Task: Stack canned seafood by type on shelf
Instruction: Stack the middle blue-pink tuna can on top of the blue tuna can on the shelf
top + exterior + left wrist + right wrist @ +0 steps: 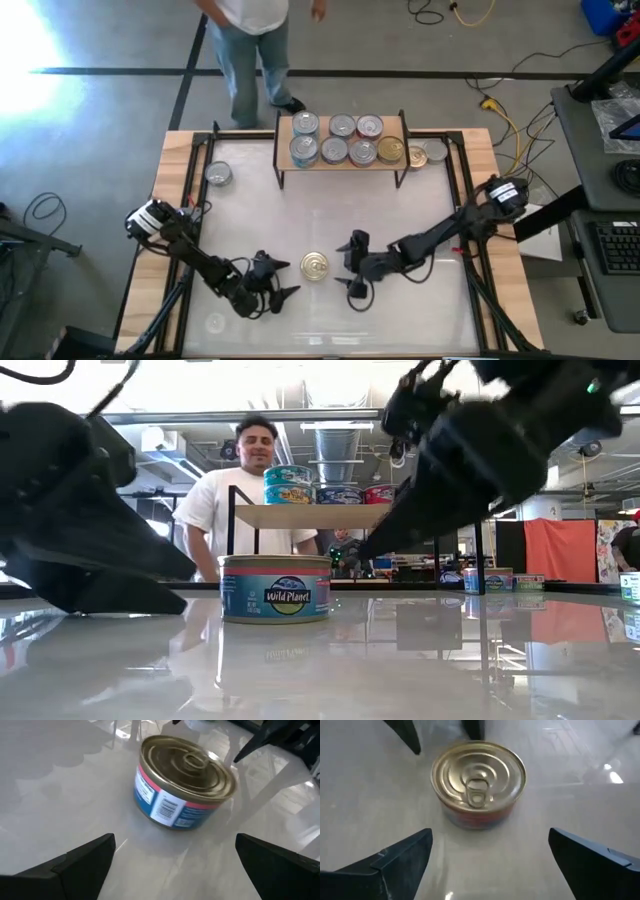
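Gold-topped tin (314, 266) stood upright on the white tabletop (330, 210), front centre, between the two grippers and touching neither. Left gripper (272, 287) sat near the tin's 8 o'clock, fingers spread wide and empty. Right gripper (355, 275) sat just beside it at 3 o'clock, also spread wide, holding nothing. Both wrist views showed the tin centred ahead of open fingers, pull-tab up, blue and red label on the side.

Shelf (341, 162) lay well off toward 12 o'clock, carrying about seven tins in two rows; a gold-topped one (390, 150) sat at its right end. Two more tins (428, 153) rested beside the shelf at 3 o'clock, one silver tin (219, 174) off at 9 o'clock.

Judgement: the step in hand was picking this tin for its gold-topped pile. Best done with both arms, one from either side; straddle the tin square across its diameter, fingers low on the wall below the rim, close firmly, lift straight.
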### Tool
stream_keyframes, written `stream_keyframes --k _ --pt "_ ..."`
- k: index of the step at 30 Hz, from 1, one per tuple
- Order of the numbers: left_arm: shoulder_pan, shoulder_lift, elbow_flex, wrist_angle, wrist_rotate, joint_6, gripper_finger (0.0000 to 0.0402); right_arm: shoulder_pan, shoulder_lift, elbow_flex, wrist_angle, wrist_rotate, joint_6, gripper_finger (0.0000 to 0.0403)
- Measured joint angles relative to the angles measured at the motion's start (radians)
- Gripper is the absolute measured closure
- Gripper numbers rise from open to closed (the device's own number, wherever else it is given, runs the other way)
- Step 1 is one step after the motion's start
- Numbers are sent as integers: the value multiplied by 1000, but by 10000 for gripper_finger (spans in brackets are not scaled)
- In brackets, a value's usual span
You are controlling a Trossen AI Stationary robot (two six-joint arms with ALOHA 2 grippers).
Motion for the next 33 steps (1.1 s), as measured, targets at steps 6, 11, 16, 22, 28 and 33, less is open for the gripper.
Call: stream_keyframes --k 6,11,16,22,28,33 --pt "38 -53 -17 -91 76 6 2 -46 50 -4 72 -76 -56 6" --pt "49 -156 -62 -248 76 28 2 -54 107 12 136 -142 -88 3" --pt "102 -206 -116 -283 49 19 2 -55 172 70 132 -126 -153 3" --pt "179 -140 -77 -174 71 143 2 -67 222 167 108 -86 -182 3" --pt "238 -26 32 -167 36 202 2 -70 224 219 25 -80 -181 2" --pt "267 37 91 -166 -16 179 2 -69 224 227 -3 -100 -171 2"
